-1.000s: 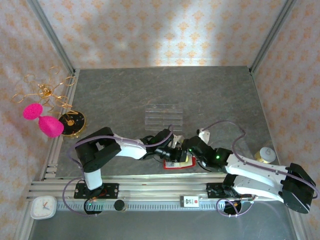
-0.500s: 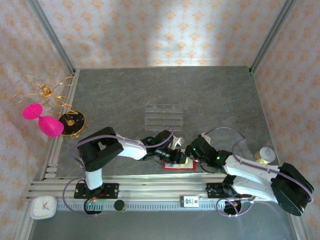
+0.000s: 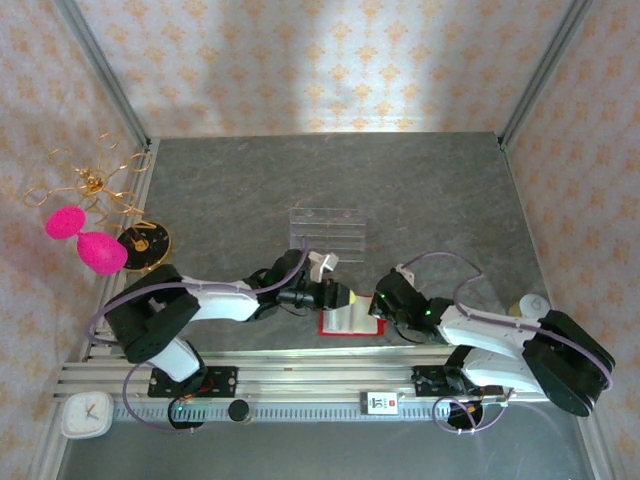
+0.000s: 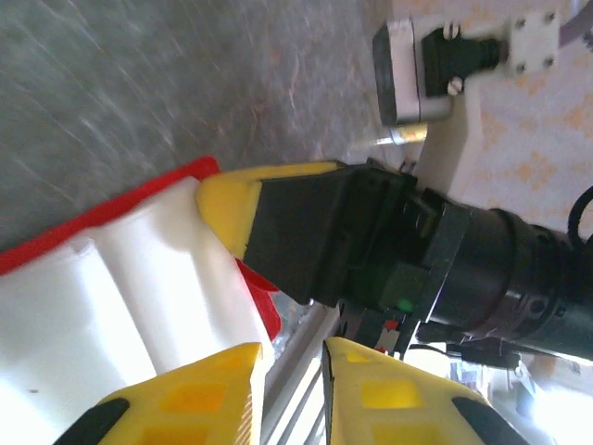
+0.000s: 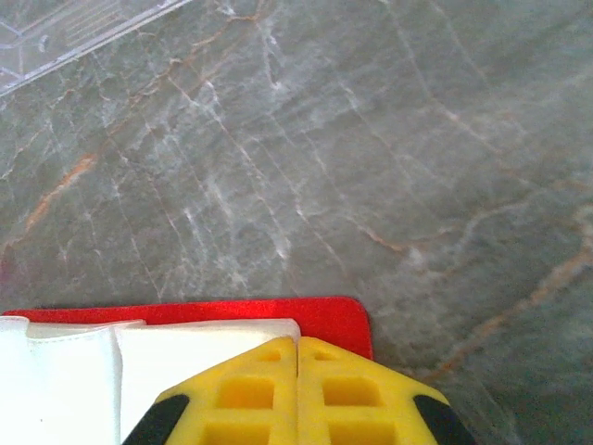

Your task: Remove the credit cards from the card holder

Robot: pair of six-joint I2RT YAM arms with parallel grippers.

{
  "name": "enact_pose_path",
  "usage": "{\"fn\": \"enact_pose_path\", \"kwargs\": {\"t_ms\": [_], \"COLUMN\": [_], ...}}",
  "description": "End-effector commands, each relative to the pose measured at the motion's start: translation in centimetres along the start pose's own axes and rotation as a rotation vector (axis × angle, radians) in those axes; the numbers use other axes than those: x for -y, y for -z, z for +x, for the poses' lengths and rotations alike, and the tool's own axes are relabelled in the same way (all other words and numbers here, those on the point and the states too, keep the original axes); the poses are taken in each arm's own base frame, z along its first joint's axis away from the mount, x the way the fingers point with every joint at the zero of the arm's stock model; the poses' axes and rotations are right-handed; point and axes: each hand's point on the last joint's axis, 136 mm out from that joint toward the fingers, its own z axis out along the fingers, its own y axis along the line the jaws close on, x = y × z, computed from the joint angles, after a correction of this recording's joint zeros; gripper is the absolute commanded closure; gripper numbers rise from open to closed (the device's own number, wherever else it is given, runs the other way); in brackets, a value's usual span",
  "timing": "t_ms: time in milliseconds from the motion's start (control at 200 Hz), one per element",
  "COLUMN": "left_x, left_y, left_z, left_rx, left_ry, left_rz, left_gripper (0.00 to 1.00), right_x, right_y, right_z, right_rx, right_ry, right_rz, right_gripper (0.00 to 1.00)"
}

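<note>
The red card holder point(image 3: 335, 328) lies open near the table's front edge, its whitish lining facing up. The credit cards are hidden. My right gripper point(image 3: 378, 312) is shut, its yellow tips point(image 5: 297, 343) pressed together on the holder's right end, where the white lining meets the red rim point(image 5: 324, 315). My left gripper point(image 3: 348, 296) hovers at the holder's upper left edge. In the left wrist view its jaws point(image 4: 292, 357) stand a narrow gap apart with nothing between them. That view also takes in the red rim point(image 4: 93, 218) and a right-gripper finger point(image 4: 232, 209) lying across it.
A clear slotted tray point(image 3: 327, 232) sits mid-table behind the holder, and its corner point(image 5: 56, 37) appears in the right wrist view. A gold clock point(image 3: 145, 245) and pink ornaments point(image 3: 90, 245) stand at the left edge. A small round tin point(image 3: 530, 305) is at the right. The aluminium rail point(image 3: 300, 375) runs along the front.
My right gripper has closed from half open and settled onto the holder's right end. The left arm has swung leftward, drawing its gripper off the holder to its upper left.
</note>
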Motion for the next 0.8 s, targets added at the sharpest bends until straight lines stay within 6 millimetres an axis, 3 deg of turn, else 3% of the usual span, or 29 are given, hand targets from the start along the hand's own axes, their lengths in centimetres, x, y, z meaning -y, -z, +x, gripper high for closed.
{"fn": "enact_pose_path", "kwargs": {"t_ms": [0, 125, 220, 370, 591, 796], "left_x": [-2.7, -5.5, -5.8, -7.1, -8.6, -8.8], "left_y": [1.1, 3.5, 5.3, 7.0, 6.7, 6.1], "left_z": [-0.2, -1.0, -1.6, -1.1, 0.9, 1.4], "left_rx": [0.041, 0.123, 0.191, 0.197, 0.131, 0.104], "left_ry": [-0.046, 0.01, 0.011, -0.028, 0.008, 0.004], "left_rz": [-0.134, -0.22, -0.232, -0.349, -0.351, -0.347], "left_gripper": [0.78, 0.81, 0.76, 0.75, 0.75, 0.68], "right_x": [0.1, -0.9, -1.5, -1.9, -1.9, -1.9], "right_y": [-1.0, -1.7, -2.2, -3.0, -3.3, -3.3], "right_z": [1.1, 0.6, 0.4, 0.6, 0.8, 0.7], "right_rx": [-0.057, -0.051, -0.05, -0.069, -0.078, -0.074], "right_ry": [0.039, 0.044, 0.05, 0.051, 0.05, 0.054], "right_rz": [0.018, 0.009, 0.003, -0.001, -0.002, 0.003], "right_gripper": [0.97, 0.99, 0.99, 0.99, 0.99, 0.99]}}
